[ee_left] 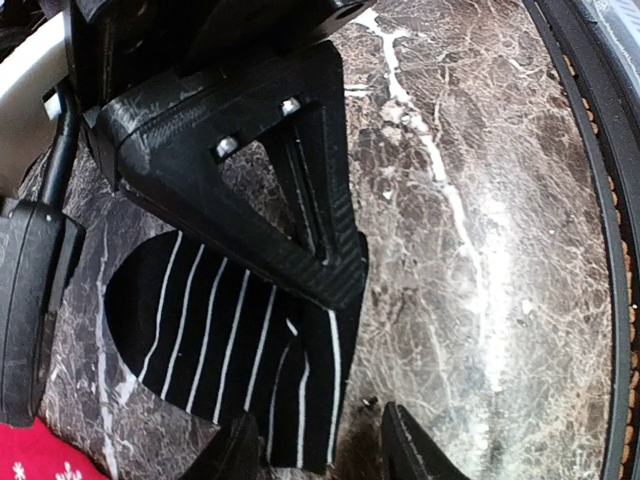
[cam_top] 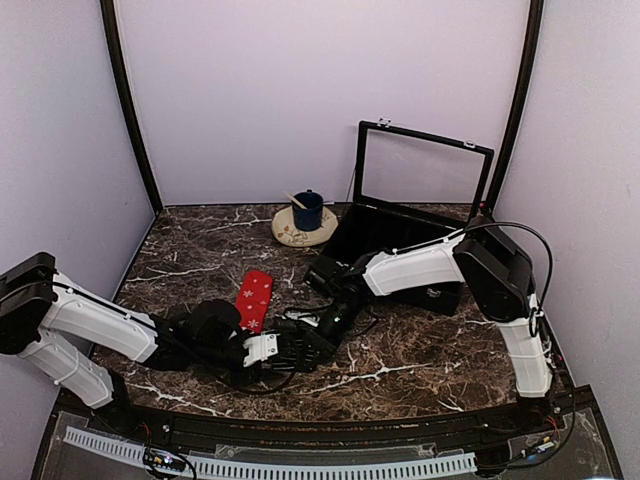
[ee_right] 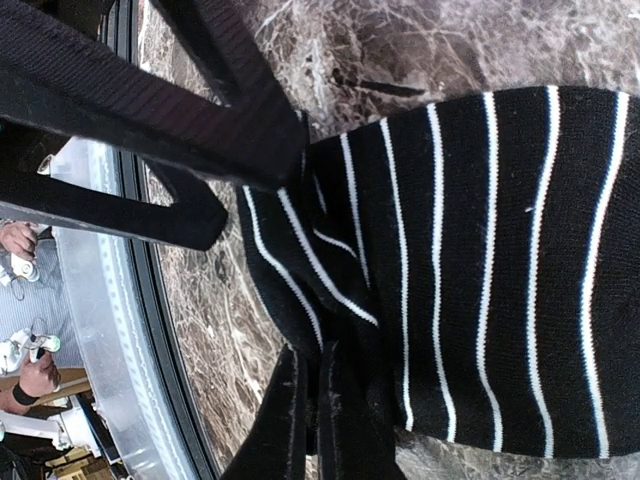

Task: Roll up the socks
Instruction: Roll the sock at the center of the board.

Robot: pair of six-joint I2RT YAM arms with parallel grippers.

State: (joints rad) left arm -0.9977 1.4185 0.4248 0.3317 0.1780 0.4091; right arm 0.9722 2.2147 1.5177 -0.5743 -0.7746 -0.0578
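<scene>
The right claw (ee_right: 320, 405) is clenched on the black striped sock (ee_right: 480, 280). Its two slim black fingers are pressed together with a bunched fold of the sock's edge pinched between them. The rest of the fine knit spreads flat away from the fingertips, its thin white stripes bending in toward the pinch.

The left claw (ee_left: 325, 452) is released, its dark fingers standing apart. One fingertip is over the sock's cloth and the other over bare stone just beside the sock's straight edge. The sock's rounded end lies ahead of this claw and off to one side. The right claw's triangular, layer-printed finger rests on the sock directly ahead of the left claw, so the two claws meet nearly tip to tip.

The red sock (cam_top: 255, 298), a soft knit with white snowflakes, lies flat just beyond the left claw, near the black one. Both socks lie on a dark marble-patterned table (ee_left: 480, 250) with white veins. Well beyond both claws stand a blue mug (cam_top: 308, 210) on a round pale saucer (cam_top: 296, 234) and a black case (cam_top: 385, 235) with its framed lid raised
</scene>
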